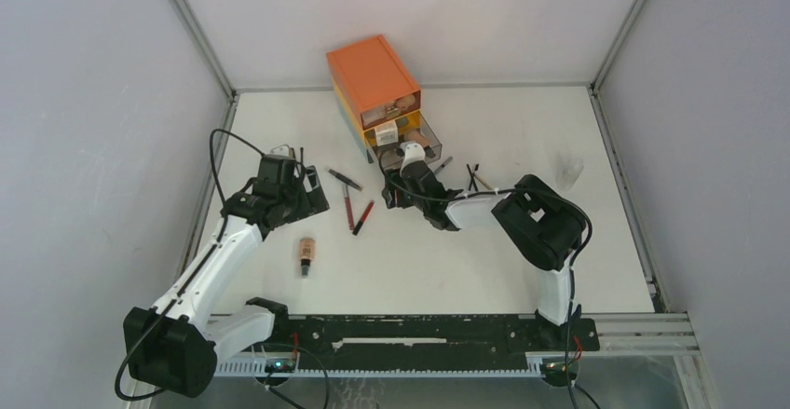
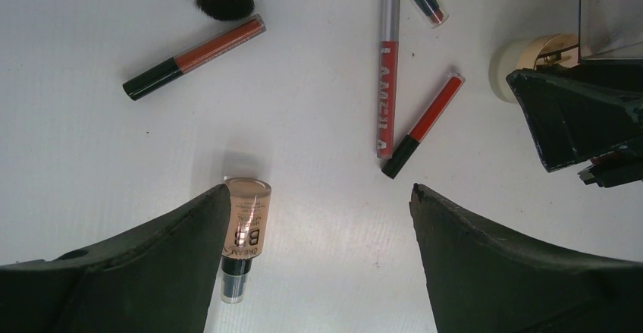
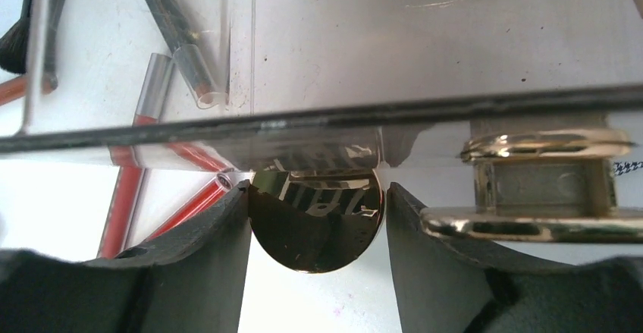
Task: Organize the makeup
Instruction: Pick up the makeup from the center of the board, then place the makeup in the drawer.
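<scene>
1. Just in front of the orange chest (image 1: pixel 373 74), the right gripper (image 3: pixel 317 196) pinches a round gold drawer knob between both fingers.
2. Left of the chest and well forward of it, the left gripper (image 2: pixel 318 193) hangs with fingers spread wide, holding nothing.
3. Between that gripper and the chest lie red pencils (image 1: pixel 349 210) and a dark makeup tube; a beige foundation bottle (image 1: pixel 305 254) lies farther from the chest.
</scene>
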